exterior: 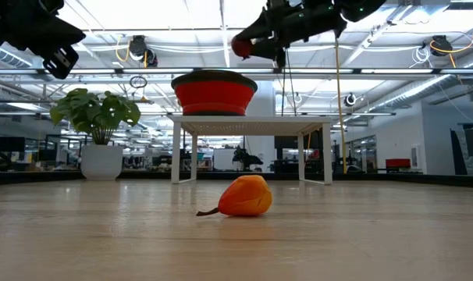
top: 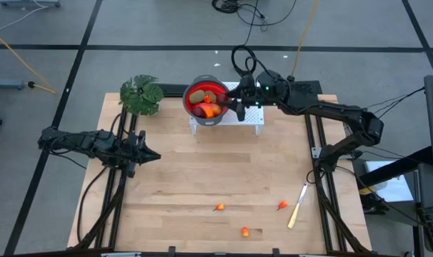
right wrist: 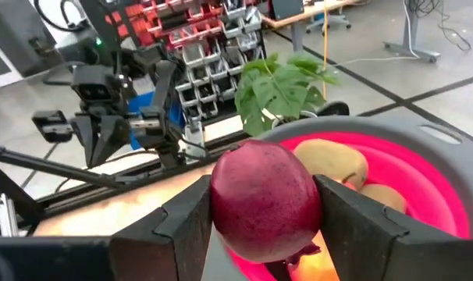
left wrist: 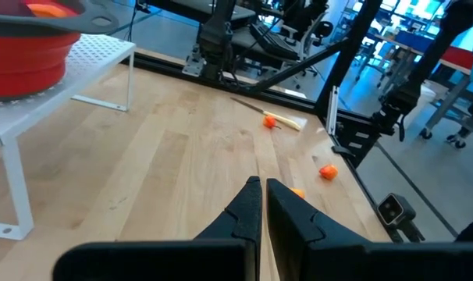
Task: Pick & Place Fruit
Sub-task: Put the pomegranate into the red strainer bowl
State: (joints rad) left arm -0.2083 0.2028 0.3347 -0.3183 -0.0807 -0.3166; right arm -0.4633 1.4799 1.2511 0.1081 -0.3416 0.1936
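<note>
The right gripper [right wrist: 264, 215] clamps a round dark red toy fruit [right wrist: 264, 199] between its two dark fingers and holds it just above the near rim of the red collapsible bowl with a grey rim [top: 190, 108]. Under and beyond the held fruit, inside the bowl, lie olive-brown oval fruits [right wrist: 334, 162] and orange pieces [top: 211, 111]. The bowl stands on a small white perforated metal rack [top: 254, 114], directly below this gripper. Past the bowl, on the side away from the gripper, stands a leafy green plant in a white pot [top: 141, 94].

The left gripper [top: 151, 155] hangs over the wooden tabletop [top: 202, 171], well apart from the bowl, its fingers pressed together with nothing between them. Ahead of it on the wood lie three small orange-red fruit bits [top: 219, 208], [top: 245, 231], [top: 282, 205], the last just beside a pale-handled knife [top: 297, 207].

No brand, label or readable writing shows on any of these things.
</note>
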